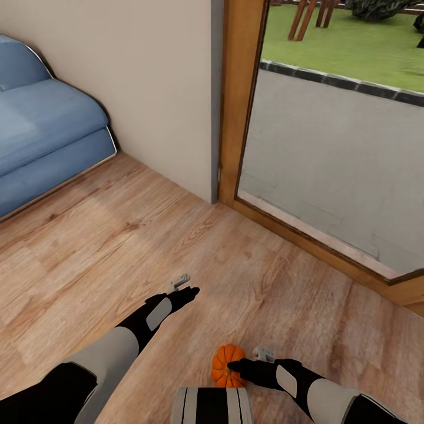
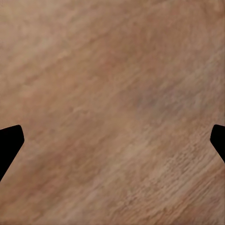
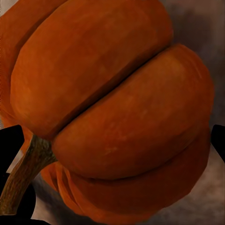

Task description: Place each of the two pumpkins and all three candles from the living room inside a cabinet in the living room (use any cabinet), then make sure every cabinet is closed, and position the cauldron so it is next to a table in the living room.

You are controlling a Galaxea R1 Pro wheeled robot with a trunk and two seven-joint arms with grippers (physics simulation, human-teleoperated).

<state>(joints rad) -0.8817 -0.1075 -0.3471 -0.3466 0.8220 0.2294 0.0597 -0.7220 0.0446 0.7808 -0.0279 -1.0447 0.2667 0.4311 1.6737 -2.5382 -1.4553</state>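
Closest in, at six o'clock in the head view, sits the robot's own striped trunk top, and just above it the pumpkin, low over the plank floor.

Starting from the left: the blue sofa fills the ten o'clock corner against the beige wall. The left gripper reaches toward the middle of the room, well apart from the pumpkin, which lies at about five o'clock from it. Its wrist view has bare planks between two dark fingertips spread far to either edge, so it stands open and empty.

Further right, the right gripper comes in from four o'clock and meets the pumpkin's right flank, fingers pointing toward nine o'clock. This arm is plainly the nearer one. I'd judge it has the pumpkin pinched, though the head view alone hides how the fingers sit.

The right wrist view fills that gap: the pumpkin bulges between the dark fingertips, ribs running diagonally, its brown stem lying sideways, so it is tipped rather than upright. Beyond, at two o'clock, a wood-framed glass door looks onto paving and grass.
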